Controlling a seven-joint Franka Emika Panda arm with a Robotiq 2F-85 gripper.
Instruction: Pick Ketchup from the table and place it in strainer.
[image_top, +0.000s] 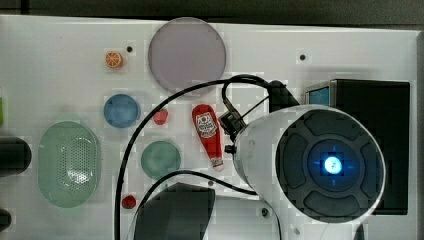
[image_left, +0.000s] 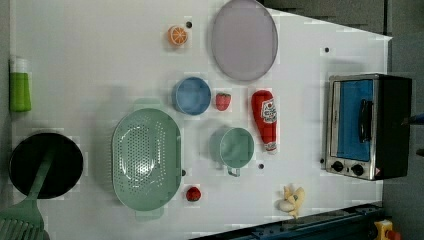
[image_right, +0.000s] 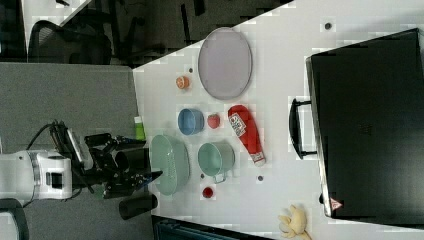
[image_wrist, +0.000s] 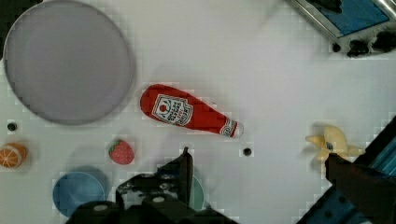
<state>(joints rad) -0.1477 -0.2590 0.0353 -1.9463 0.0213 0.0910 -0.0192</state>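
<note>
I am looking down from the wrist, and my claw (image_wrist: 254, 161) is hanging high over the table (image_wrist: 261, 70) with its fingers spread wide and nothing in it. Nearest to the claw, partly under it, the teal bowl (image_wrist: 197, 193) is sitting. Just past that, the ketchup (image_wrist: 189, 111) is lying flat on its side on the table. Its long way is running almost across the gap between my fingers, with the fat end toward the plate (image_wrist: 65, 60) and the cap toward the banana (image_wrist: 332, 142). I think I need to turn the wrist so the fingers close across the thin way, then go down. Farther off, in the top view, the strainer (image_top: 52, 162) is waiting at the top view's left, well apart from the ketchup, past the teal bowl.
</note>
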